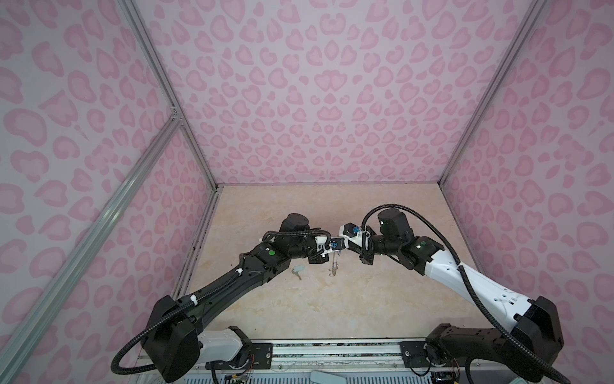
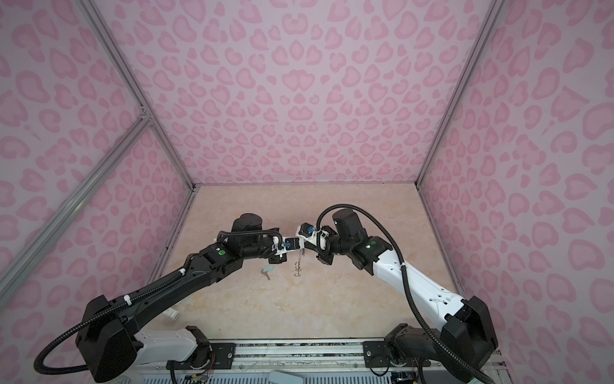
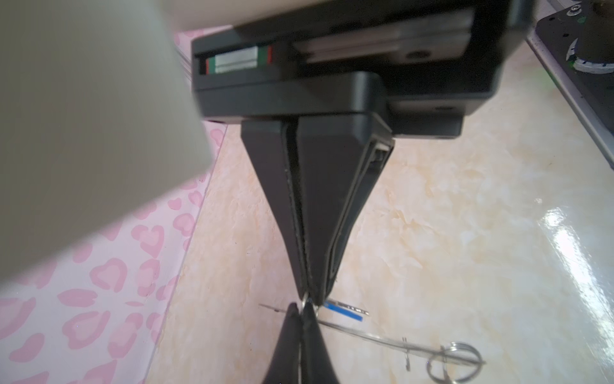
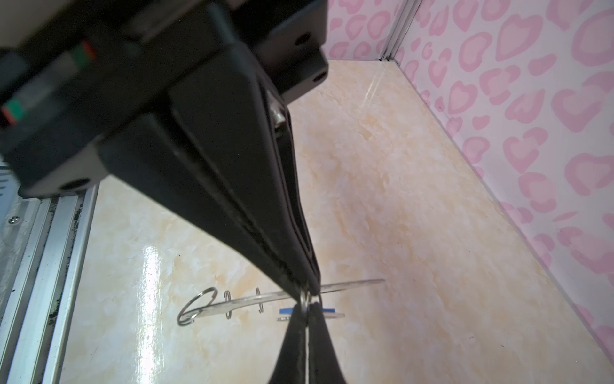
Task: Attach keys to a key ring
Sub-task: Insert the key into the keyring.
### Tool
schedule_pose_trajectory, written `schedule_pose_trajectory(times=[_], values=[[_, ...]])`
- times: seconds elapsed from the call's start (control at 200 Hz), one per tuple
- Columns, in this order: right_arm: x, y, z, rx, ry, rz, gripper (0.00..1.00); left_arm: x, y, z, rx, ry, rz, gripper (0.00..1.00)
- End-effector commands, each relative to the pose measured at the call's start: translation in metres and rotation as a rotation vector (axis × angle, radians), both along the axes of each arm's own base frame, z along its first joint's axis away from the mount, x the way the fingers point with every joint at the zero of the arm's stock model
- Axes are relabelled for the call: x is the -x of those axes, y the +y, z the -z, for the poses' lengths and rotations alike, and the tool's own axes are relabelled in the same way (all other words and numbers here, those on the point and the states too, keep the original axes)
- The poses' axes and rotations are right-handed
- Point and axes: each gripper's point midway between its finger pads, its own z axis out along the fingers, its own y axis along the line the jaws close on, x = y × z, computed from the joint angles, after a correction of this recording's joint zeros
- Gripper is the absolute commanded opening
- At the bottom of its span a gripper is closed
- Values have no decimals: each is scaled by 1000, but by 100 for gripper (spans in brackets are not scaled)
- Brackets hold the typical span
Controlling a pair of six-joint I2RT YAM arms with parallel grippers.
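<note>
Observed: left pincer (image 3: 309, 297) and right pincer (image 4: 307, 288) meet tip to tip above the middle of the worktop (image 1: 299, 309). Jaws of both are closed. A small wire loop (image 3: 304, 300) sits between the tips, and both pincers appear clamped on it at the rim of the key ring (image 1: 335, 264).

The key ring hangs below the tips, edge-on in both wrist views. More wire loops (image 3: 455, 360) sit at its far end.

The blue key (image 3: 344, 312) is just beside the tips; cannot tell whether it is attached. The mint green key (image 1: 296, 270) lies flat on the worktop near the left arm, apart from the ring.
</note>
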Motion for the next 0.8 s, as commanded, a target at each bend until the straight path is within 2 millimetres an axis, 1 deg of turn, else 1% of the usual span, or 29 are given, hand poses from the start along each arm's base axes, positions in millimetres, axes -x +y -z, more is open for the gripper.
schedule_pose_trajectory(times=[0.0, 0.07, 0.175, 0.29, 0.385, 0.4, 0.41, 0.435, 0.605, 0.795], values=[[-3, -1, -4, -20, -40, 14, 15, 1, 0, -6, 26, 22, -1, 3], [-8, -9, -2, -22, -62, 48, 21, 1, 1, -14, 79, 52, -4, 3], [-10, -16, 1, -14, -96, 75, 25, -1, 6, -32, 193, 118, -3, 3], [-8, -16, 4, -23, -108, 74, 25, 5, 5, -43, 273, 155, 32, 3], [-8, -14, 2, -45, -123, 74, 26, 4, 7, -51, 332, 170, 37, 3], [-8, -14, 2, -49, -125, 74, 26, 4, 7, -50, 335, 182, 34, 3], [-8, -13, 2, -51, -127, 74, 26, 3, 7, -54, 351, 169, 38, 3], [-9, -12, 0, -56, -133, 74, 26, 3, 8, -56, 365, 169, 40, 3], [-14, -6, -10, -91, -175, 86, 27, 2, 9, -59, 393, 179, 47, 3], [-8, -4, -23, -137, -240, 52, 25, 1, 8, -58, 395, 184, 48, 3]])
